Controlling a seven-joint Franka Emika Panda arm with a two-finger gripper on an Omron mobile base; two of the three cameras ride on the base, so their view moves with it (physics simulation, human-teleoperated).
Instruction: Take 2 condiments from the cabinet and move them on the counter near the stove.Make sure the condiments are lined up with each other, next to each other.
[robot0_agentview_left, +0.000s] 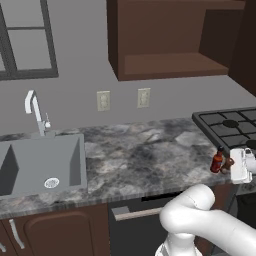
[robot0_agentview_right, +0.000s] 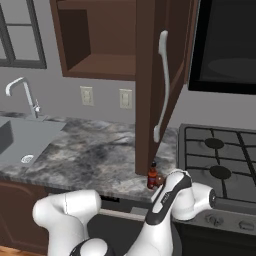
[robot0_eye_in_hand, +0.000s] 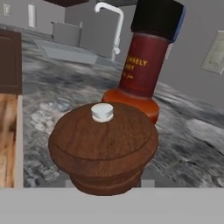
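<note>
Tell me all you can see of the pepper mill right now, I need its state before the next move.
The pepper mill is short, round and brown, wood-grained, with a domed top and a small pale knob at its centre. It stands upright on the marble counter near the front edge, left of the stove. The red sauce bottle stands just beyond it in the hand view; whether they touch I cannot tell. In the left base view the mill sits between the bottle and the gripper.
</note>
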